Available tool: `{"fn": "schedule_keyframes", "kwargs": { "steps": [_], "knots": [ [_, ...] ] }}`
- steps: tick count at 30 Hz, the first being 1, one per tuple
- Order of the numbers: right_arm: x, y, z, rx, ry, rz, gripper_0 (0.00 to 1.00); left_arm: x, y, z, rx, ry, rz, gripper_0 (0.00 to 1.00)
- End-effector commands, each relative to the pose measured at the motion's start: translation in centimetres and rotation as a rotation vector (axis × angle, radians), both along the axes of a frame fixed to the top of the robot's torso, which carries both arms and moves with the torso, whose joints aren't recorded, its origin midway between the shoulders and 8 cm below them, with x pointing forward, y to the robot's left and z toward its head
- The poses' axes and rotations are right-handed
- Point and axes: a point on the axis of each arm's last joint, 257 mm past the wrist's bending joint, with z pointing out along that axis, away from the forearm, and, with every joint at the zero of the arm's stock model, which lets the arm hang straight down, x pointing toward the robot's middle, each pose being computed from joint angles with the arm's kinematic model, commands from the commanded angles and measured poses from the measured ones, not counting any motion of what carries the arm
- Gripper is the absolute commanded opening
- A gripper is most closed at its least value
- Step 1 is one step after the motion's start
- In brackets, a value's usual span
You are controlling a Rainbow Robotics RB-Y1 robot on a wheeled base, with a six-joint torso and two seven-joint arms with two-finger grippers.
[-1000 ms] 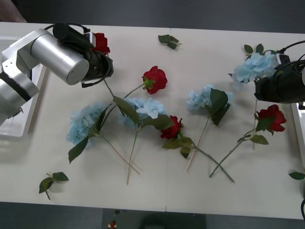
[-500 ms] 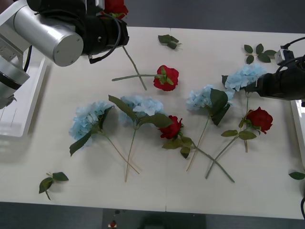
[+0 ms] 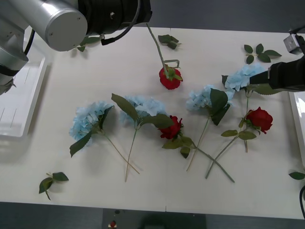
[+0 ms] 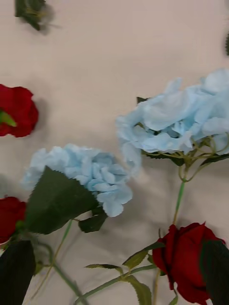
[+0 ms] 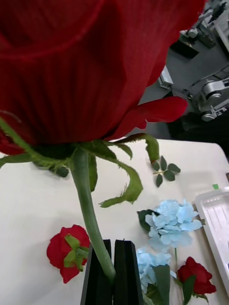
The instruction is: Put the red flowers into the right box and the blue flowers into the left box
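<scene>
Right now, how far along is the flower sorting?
Nothing boxed yet: the visible part of the translucent white plastic bin holds no flowers. In hand: the left gripper pinches the stem of one artificial red rose. Left: three red roses and four fluffy pale-blue hydrangeas lie on the table, the right gripper beside one.

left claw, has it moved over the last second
Yes. The left claw, shut on a red rose's stem, went up and rightward, away from the left box toward the table's far edge.

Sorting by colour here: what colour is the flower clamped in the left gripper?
Red rose, stem pinched by the left gripper; left wrist view.
</scene>
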Motion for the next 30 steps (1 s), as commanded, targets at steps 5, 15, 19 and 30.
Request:
{"fn": "schedule_keyframes", "kwargs": {
  "steps": [5,15,19,30],
  "knots": [
    [-2.8,3.8,5.3,0.148,-0.069,0.203,1.00,-3.6,-3.6,5.2,-0.035,-0.097,-0.102,0.00],
    [-6.3,7.5,9.9,0.360,-0.092,0.362,1.00,-5.3,-7.1,7.7,-0.083,-0.118,-0.149,0.00],
    [-7.3,8.8,11.3,0.436,-0.099,0.410,1.00,-5.3,-8.6,7.3,-0.059,-0.118,-0.131,0.00],
    [-9.5,12.1,15.2,0.625,-0.082,0.503,1.00,-6.2,-13.9,8.1,-0.165,-0.088,-0.120,0.00]
  ]
}}
